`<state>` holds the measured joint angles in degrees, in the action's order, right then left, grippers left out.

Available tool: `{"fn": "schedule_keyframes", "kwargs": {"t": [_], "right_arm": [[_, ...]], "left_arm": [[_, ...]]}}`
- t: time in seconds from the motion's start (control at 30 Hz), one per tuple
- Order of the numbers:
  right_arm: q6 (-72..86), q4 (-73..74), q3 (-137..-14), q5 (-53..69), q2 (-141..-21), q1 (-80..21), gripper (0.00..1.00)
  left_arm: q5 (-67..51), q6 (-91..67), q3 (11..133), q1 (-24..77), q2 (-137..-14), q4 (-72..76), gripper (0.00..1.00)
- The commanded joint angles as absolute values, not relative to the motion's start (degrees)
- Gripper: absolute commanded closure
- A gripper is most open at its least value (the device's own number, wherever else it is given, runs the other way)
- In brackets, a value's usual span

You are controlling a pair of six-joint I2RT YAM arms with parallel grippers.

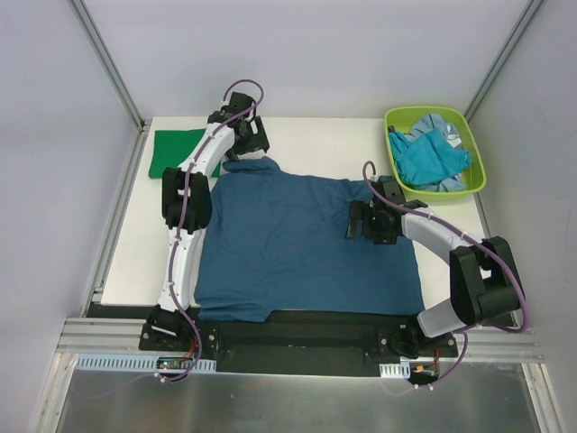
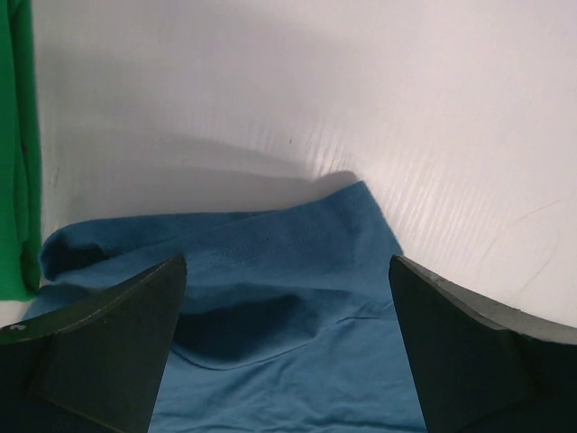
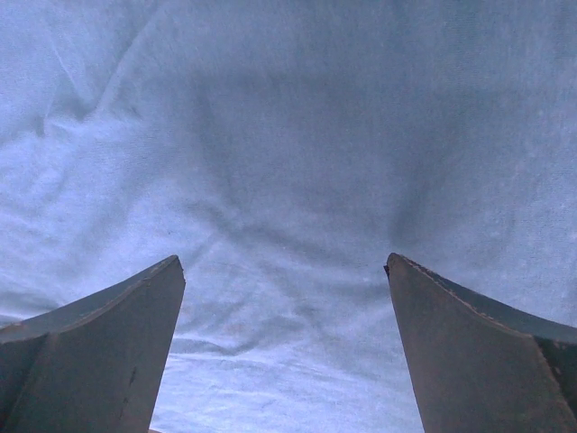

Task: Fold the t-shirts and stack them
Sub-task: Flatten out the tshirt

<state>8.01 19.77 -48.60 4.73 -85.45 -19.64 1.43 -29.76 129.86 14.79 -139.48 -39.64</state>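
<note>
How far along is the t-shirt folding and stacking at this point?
Done: green t-shirt lies folded at the far left. In hand: blue t-shirt spread flat, unfolded; left gripper and right gripper open over it, holding nothing. Left: folding it, plus the tees in the lime bin.

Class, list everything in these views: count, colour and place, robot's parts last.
dark blue t-shirt: one, teal-blue, spread flat mid-table
green t-shirt: one, bright green, table's far left corner
crumpled t-shirts: at least two, turquoise and pale blue, in the bin
bin: one, lime green, far right corner
table: one, white, under everything
left end effector: one, black, open, over the blue shirt's far edge
right end effector: one, black, open, over the blue shirt's right side
</note>
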Motion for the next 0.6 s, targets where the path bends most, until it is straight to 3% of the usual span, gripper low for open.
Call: {"fn": "schedule_keyframes", "kwargs": {"t": [0.0,0.23,0.37,0.57], "right_arm": [[6.6,21.0,-50.6,4.4,-85.6,-19.2,0.03],[6.6,20.9,-50.2,3.8,-85.5,-19.2,0.04],[6.5,20.8,-50.4,3.9,-86.1,-19.3,0.04],[6.6,21.0,-50.1,4.1,-86.4,-19.2,0.04]], "left_arm": [[4.1,-28.0,135.3,14.7,-140.3,-40.9,0.08],[3.0,-26.6,128.1,15.5,-138.7,-40.8,0.10],[-7.2,-19.9,133.4,16.3,-142.5,-40.6,0.13],[-7.5,-15.8,137.5,17.1,-146.6,-40.3,0.23]]}}
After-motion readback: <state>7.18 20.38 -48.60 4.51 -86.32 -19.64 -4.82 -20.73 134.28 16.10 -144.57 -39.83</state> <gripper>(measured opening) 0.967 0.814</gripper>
